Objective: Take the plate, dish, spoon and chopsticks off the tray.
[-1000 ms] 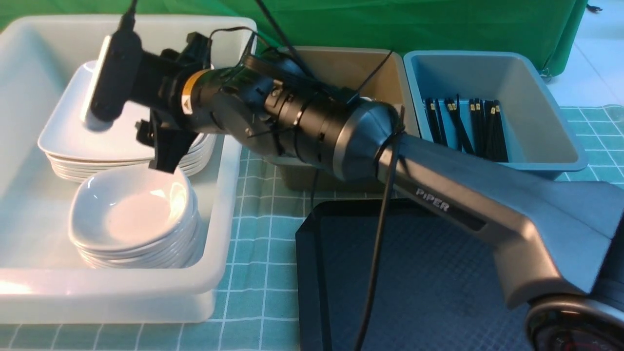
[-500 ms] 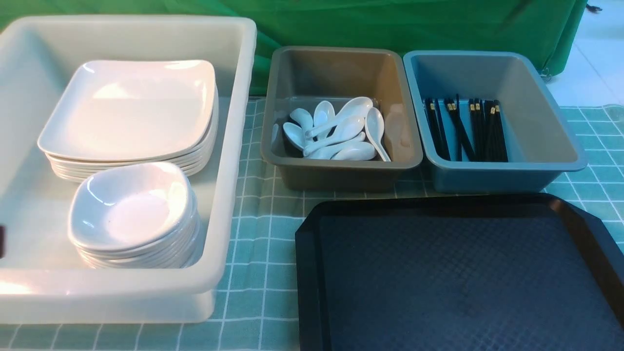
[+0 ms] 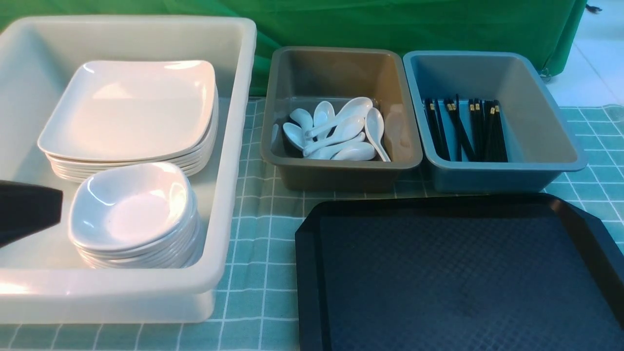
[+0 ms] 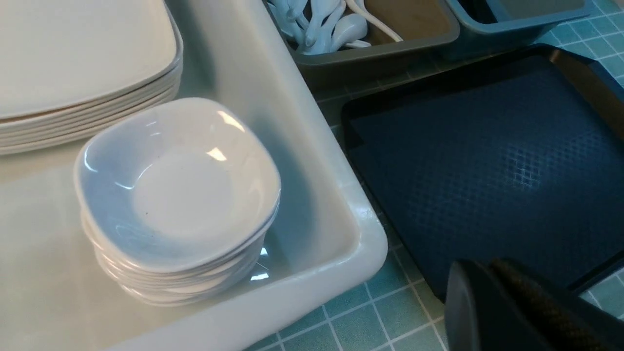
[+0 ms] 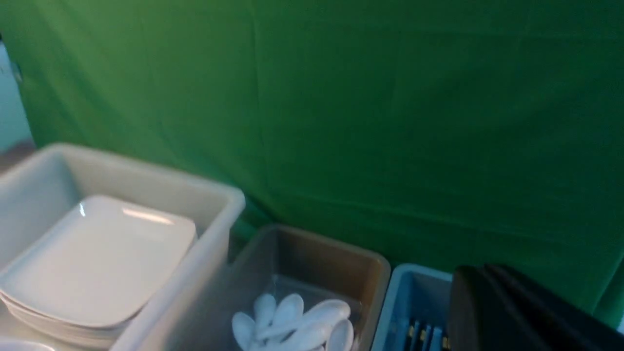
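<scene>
Beside white bin (image 3: 229,146), tray (image 3: 453,273) bare; left claw (image 4: 492,292) closed, empty, near small dishes.

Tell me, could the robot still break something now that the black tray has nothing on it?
Maybe. The left gripper, shut and empty, hangs near the corner of the white bin; a careless swing might bump the stack of small dishes, which stands tall and could topple. The plates piled behind them sit close by, so sliding dishes might chip them. The tray lies right next to the spoon tub, so lifting it carelessly might nudge that tub.
</scene>
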